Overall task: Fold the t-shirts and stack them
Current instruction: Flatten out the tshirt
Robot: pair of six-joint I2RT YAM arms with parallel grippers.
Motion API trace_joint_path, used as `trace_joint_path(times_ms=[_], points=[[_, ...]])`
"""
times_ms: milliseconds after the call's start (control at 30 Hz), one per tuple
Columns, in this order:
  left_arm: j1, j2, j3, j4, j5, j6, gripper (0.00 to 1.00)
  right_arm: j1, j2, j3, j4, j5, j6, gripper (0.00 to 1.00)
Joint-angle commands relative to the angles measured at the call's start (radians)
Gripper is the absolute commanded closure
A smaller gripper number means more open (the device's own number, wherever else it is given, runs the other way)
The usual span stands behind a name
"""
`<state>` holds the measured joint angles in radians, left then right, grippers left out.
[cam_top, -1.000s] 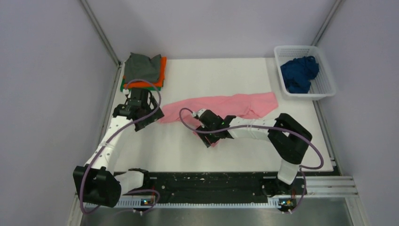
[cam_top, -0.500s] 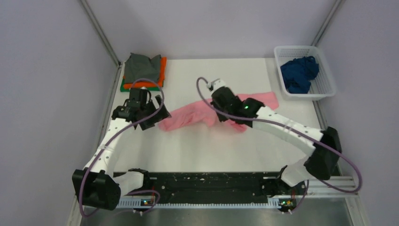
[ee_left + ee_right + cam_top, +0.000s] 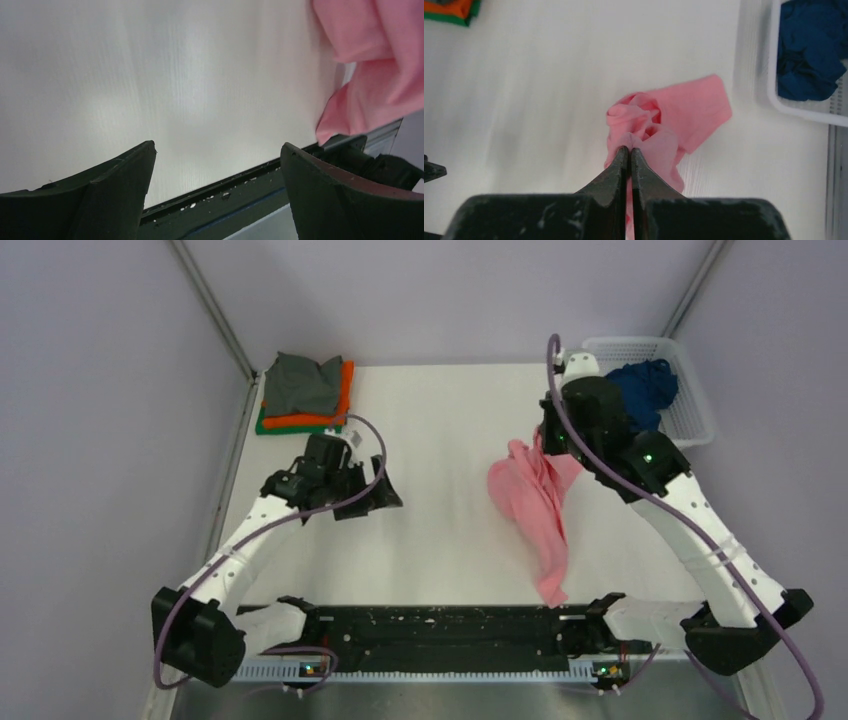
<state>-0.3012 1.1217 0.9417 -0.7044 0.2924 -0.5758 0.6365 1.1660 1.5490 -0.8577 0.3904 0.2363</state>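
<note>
The light pink t-shirt point(image 3: 530, 505) hangs bunched from my right gripper point(image 3: 545, 438), raised over the table's right half, its lower end trailing toward the near edge. In the right wrist view the right gripper point(image 3: 629, 149) is shut on a fold of the pink t-shirt point(image 3: 689, 107). My left gripper point(image 3: 375, 495) stands open over bare table left of centre, apart from the cloth. Between its fingers point(image 3: 125, 190) is nothing; the pink t-shirt point(image 3: 380, 65) shows at the upper right. Folded t-shirts point(image 3: 305, 395) are stacked at the back left, grey over orange over green.
A white lattice basket point(image 3: 690, 415) at the back right holds a crumpled dark blue t-shirt point(image 3: 638, 392), just behind my right wrist. The basket point(image 3: 804, 114) also lies at the right of the right wrist view. A black rail point(image 3: 450, 625) runs along the near edge.
My right gripper shut on the pink t-shirt and carried it up and to the back right, so the stretched-out cloth now hangs bunched. My left gripper moved right toward the centre.
</note>
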Motion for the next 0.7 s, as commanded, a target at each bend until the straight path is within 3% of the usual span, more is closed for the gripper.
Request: trace_joint_path(times_ms=[0,167,300,433,667], points=[[-0.158,0.067,0.02,0.048,-0.012,0.006,0.01,-0.048,0.041,-0.121,-0.033,-0.097,0.013,1.0],[-0.264,0.174,0.021,0.226,0.063,-0.06,0.01,-0.101,0.034,-0.193,0.105,-0.266,0.015,1.0],[-0.289,0.307,0.051,0.488,0.142,-0.128,0.01,-0.126,0.047,-0.217,0.132,-0.24,0.026,1.0],[-0.305,0.528,0.197,0.511,0.141,-0.16,0.02,-0.178,-0.012,-0.274,0.136,-0.202,0.051,1.0],[-0.432,0.796,0.446,0.495,0.111,-0.126,0.04,-0.276,-0.116,-0.42,0.132,-0.172,0.072,1.0]])
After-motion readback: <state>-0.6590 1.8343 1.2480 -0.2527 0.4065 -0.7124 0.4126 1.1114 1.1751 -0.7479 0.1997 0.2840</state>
